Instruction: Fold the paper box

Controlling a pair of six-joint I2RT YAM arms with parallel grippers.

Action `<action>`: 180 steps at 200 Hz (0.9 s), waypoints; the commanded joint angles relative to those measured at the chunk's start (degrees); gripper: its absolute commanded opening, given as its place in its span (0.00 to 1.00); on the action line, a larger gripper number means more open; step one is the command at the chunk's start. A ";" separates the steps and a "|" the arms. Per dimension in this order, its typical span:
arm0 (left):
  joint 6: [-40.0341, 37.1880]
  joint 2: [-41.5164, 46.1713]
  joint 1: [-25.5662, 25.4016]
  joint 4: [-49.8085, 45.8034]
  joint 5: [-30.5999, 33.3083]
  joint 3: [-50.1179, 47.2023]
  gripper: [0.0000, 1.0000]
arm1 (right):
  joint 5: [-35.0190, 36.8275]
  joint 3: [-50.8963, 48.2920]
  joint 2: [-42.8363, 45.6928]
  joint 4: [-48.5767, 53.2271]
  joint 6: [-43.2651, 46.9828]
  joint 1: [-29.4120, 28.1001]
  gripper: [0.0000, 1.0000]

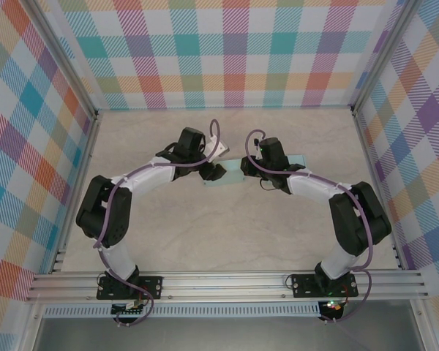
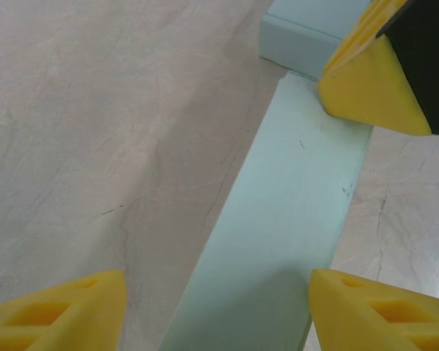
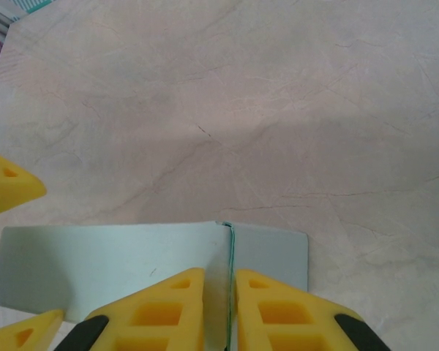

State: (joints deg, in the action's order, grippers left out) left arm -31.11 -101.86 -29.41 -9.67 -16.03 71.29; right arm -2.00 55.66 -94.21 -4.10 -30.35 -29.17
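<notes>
The paper box (image 1: 232,175) is pale blue card lying on the table between the two arms. My left gripper (image 1: 214,172) stands open over its left end. In the left wrist view a long flat flap (image 2: 293,205) lies between the spread yellow fingers (image 2: 66,314), touching neither pad. My right gripper (image 3: 230,292) is shut on a thin upright wall of the box (image 3: 95,267), pinching the card's edge between its yellow pads. One right finger (image 2: 373,88) shows at the flap's far end in the left wrist view.
The marble-patterned tabletop (image 1: 227,234) is enclosed by plaid walls (image 1: 227,51) at the back and both sides. An aluminium rail (image 1: 227,281) runs along the near edge by the arm bases. Both arms bend inward toward the middle.
</notes>
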 commanded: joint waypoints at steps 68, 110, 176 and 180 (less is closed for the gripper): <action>-8.69 -3.47 -1.99 -11.02 -0.55 4.34 0.65 | 0.70 0.42 -1.21 12.38 2.97 -0.01 0.18; -8.79 -3.60 -0.88 -13.71 -5.58 7.88 0.65 | 0.91 1.89 -2.24 13.09 3.44 -0.01 0.18; -9.28 -2.69 0.40 -14.98 -9.37 10.48 0.68 | 0.90 2.71 -2.90 13.32 3.54 0.05 0.18; -9.68 -2.92 0.40 -15.31 -8.58 10.55 0.68 | 0.87 2.70 -2.90 13.33 3.56 -0.01 0.18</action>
State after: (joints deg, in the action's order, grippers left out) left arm -38.70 -104.79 -29.58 -22.52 -24.62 79.90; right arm -1.93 58.74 -94.61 1.41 -27.88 -29.17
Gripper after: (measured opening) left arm 0.681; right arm 0.181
